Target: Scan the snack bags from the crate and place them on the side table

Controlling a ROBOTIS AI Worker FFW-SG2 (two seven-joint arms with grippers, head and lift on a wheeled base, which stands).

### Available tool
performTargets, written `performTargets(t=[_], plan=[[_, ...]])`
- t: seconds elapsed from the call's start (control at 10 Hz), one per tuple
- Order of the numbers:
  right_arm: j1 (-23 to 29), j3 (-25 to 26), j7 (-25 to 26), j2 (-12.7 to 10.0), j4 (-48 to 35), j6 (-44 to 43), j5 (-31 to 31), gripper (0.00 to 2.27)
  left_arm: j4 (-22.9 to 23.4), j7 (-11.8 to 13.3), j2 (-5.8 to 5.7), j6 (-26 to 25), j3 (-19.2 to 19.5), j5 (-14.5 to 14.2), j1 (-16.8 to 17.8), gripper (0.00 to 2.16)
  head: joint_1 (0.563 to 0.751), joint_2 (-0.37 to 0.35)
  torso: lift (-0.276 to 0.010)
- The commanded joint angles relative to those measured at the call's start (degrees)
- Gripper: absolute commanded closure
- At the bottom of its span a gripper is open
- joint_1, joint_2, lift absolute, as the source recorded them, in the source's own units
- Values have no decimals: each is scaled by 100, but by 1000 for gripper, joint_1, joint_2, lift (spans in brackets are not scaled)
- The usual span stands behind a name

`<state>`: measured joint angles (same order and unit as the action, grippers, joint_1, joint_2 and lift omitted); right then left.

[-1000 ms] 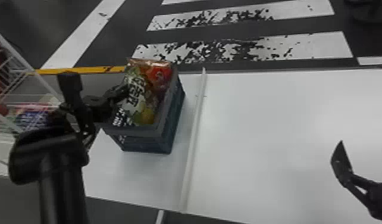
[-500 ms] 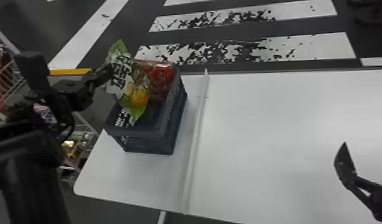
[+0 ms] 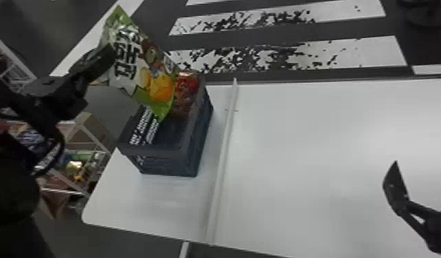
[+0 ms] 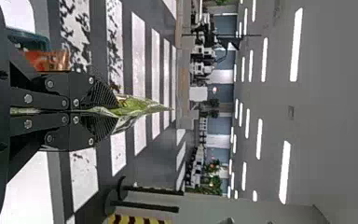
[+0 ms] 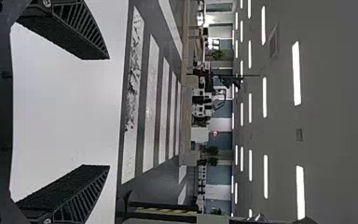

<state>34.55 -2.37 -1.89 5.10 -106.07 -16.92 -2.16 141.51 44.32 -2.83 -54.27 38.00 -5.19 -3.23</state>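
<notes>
Snack bag (image 3: 137, 65) pinched in left gripper (image 3: 108, 58), up at crate (image 3: 168, 166)

Far left of the frame, head view: left arm, with the rack (image 3: 95, 138) at lower left. Left gripper is at upper left, fingers closed on the bag's left edge; left wrist view agrees, film squeezed between the pads. Bag lies just right of the fingers, long axis slanting from upper left down to lower right, bottom end overlapping the crate's opening. Touching the rim or not: can't tell.

Left of centre: crate on the white table (image 3: 316, 154), red bag (image 3: 186, 87) inside at the far end. Right of it, a raised strip (image 3: 223, 151), then the wide tabletop.

Lower right: right gripper (image 5: 108, 112), fingers wide apart, nothing between them, well away from the bag. Left arm is clearly the nearer one.

Likely step: lift-out, before scanning. Next move probably needs the low end clear of crate and red bag, then a turn to show the code. Risk: low end snags.
</notes>
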Motion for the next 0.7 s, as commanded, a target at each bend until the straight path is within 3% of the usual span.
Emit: performTargets(t=[0.0, 0.2, 0.4, 0.6], plan=[[26, 9, 4, 0, -1, -87, -21, 36, 219, -2, 298, -159, -73, -421, -116, 2138, 695, 229, -94], [61, 18, 13, -9, -19, -158, -65, 36, 166, -2, 298, -370, -433, -808, -204, 2138, 695, 182, -94], [96, 44, 57, -26, -45, -193, -74, 36, -300, 42, 298, -423, -1013, -1168, -318, 2138, 695, 125, -94], [131, 79, 189, -26, -63, -193, -74, 36, -994, 147, 298, -370, -1761, -1124, -327, 2135, 695, 35, -94]])
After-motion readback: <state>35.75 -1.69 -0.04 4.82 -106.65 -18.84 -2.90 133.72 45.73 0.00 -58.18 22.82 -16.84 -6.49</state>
